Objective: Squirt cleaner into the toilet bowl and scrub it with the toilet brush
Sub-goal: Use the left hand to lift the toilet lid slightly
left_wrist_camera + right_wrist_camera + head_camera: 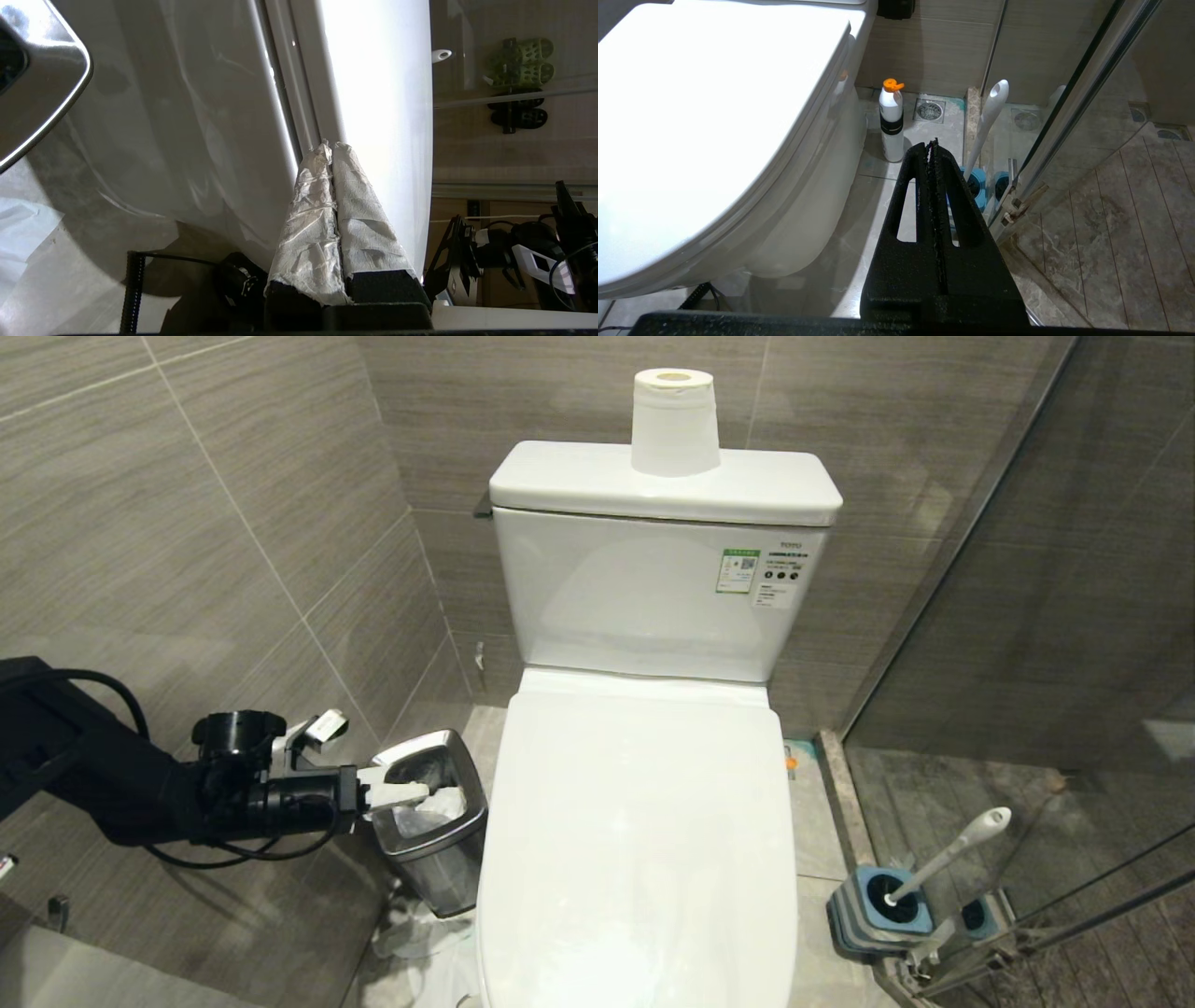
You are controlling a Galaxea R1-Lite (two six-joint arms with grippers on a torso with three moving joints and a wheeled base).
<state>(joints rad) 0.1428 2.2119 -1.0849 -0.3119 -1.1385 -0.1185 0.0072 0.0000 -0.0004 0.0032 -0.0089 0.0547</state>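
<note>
A black left arm reaches in from the left wall, its left gripper (411, 793) level over the near rim of the steel bin (439, 821), which stands on the floor just beside the toilet's left side. The gripper's paper-wrapped fingers (359, 205) are pressed together with nothing between them, and in the left wrist view their tips only line up with the seam where the lid meets the seat; they are short of the toilet, with a clear gap to its left side. Crumpled white paper (425, 933) lies on the floor at the bin's foot. At centre the toilet (644, 840) has its lid down, so the bowl is hidden; a paper roll (674, 422) stands upright on the middle of the tank lid (560, 481). To the toilet's right, on the floor near the back wall, a white bottle (892, 126) with an orange cap stands upright. Further right, against the glass shower door (1046, 616), the brush (952, 854) leans in its blue-topped holder (878, 910), handle tilted up to the right, bristle head out of sight inside. The right gripper (933, 144) hangs above the floor between toilet and holder, black jaws closed tight and empty.
</note>
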